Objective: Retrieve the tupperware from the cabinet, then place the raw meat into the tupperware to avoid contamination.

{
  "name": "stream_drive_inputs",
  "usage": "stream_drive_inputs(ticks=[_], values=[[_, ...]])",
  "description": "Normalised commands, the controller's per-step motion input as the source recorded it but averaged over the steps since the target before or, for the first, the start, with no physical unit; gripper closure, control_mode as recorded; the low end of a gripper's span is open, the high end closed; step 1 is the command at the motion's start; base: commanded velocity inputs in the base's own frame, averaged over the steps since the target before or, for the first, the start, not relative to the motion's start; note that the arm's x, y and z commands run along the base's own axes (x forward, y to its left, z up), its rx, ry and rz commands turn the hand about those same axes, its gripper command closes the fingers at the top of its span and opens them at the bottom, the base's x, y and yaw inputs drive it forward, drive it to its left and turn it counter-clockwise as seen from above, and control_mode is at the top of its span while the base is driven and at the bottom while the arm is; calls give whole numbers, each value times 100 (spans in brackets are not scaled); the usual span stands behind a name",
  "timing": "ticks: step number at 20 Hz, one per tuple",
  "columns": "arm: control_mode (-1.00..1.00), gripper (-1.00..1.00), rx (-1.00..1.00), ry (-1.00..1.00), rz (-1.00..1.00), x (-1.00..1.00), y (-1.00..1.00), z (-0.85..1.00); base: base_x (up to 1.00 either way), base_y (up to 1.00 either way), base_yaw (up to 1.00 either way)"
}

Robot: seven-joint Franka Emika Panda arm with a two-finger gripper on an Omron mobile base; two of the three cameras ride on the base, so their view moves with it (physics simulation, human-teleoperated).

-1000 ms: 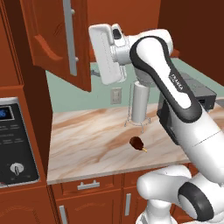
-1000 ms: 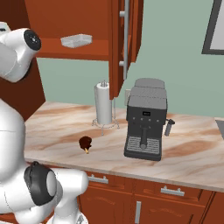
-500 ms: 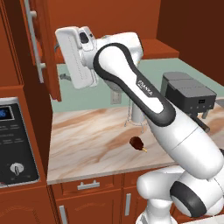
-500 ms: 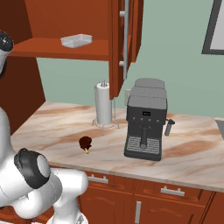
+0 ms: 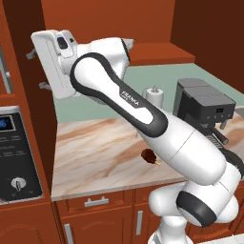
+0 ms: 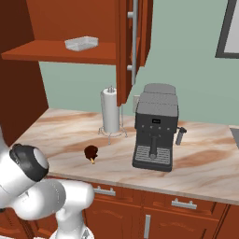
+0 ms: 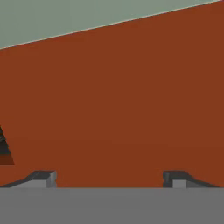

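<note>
The tupperware (image 6: 81, 43), a shallow white tray, rests on the shelf of the open cabinet (image 6: 70, 52); in the left base view the arm hides most of it. On the counter lies the raw meat (image 5: 149, 155) (image 6: 91, 151), dark with a tan bone end. My gripper (image 5: 38, 70) is high at the far left, pointing toward the cabinet's swung-out left door (image 5: 4, 52). It is open and holds nothing. In the hand view the gripper (image 7: 111, 179) faces a flat reddish-brown wood surface, fingertips (image 7: 43, 178) wide apart. It is out of the right base view.
A paper-towel roll (image 6: 110, 111) and a black coffee machine (image 6: 156, 128) stand at the back of the marble counter (image 6: 205, 158). The cabinet's right door (image 6: 135, 46) hangs open above the roll. An oven control panel (image 5: 16, 152) sits to the left.
The arm has swung left, carrying the hand from the cabinet front to the far left. The left door has swung farther open with it. Meat and tupperware have not moved.
</note>
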Motion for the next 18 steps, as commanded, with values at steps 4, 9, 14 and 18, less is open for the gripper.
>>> stream_drive_inputs(ticks=[4,9,14,18], values=[[-100,-100,-1,0,0,0,56,0,0,0,0],[-100,-100,-2,0,0,0,50,0,0,0,0],[-100,-100,-2,0,0,0,34,-1,0,0,0],[-100,-100,-3,0,-1,-1,22,-7,0,0,0]])
